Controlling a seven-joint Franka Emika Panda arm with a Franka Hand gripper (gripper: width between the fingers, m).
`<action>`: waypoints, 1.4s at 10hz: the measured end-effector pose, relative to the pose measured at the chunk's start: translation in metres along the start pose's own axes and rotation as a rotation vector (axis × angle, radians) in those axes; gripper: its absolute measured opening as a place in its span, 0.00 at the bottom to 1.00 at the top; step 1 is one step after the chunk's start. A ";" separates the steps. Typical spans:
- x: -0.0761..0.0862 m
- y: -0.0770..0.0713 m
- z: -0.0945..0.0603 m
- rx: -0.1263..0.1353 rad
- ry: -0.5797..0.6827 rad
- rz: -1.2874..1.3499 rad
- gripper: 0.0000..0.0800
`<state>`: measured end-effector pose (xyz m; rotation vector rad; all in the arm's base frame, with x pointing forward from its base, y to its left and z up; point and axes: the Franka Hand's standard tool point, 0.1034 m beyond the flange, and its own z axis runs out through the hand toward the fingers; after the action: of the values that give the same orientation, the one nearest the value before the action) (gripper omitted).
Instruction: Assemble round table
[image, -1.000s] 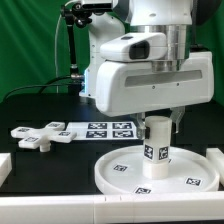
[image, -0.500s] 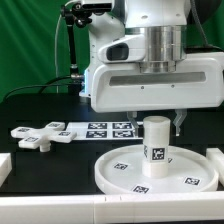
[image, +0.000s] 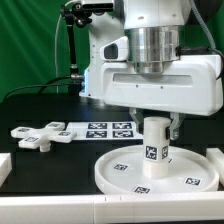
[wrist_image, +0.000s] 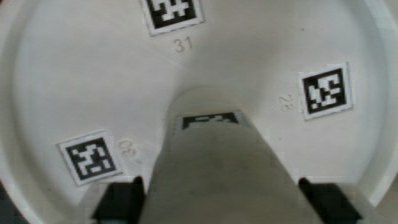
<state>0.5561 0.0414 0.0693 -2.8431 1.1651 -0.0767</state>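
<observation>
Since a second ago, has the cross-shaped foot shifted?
No. The cross-shaped foot lies in the same spot beside the end of the marker board, on the exterior view's left.

The short white cylindrical plastic leg (image: 156, 145) stood upright on the hub of the large white rimmed round plastic disc (image: 115, 172). It filled the gap between the two-finger gripper's (wrist_image: 221, 200) fingers (wrist_image: 121, 200), which sat tight against its sides. Around it the disc's floor lay open. A plain white bar (image: 60, 206) fenced the near table edge. The white cross-shaped plastic foot (image: 38, 136) lay well apart, at the exterior view's left.
</observation>
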 end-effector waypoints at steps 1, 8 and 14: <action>0.000 0.000 0.000 0.007 -0.016 0.102 0.52; 0.000 -0.001 0.000 0.063 -0.061 0.653 0.52; 0.001 0.000 0.001 0.115 -0.128 1.181 0.52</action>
<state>0.5568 0.0412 0.0682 -1.6227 2.4151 0.0985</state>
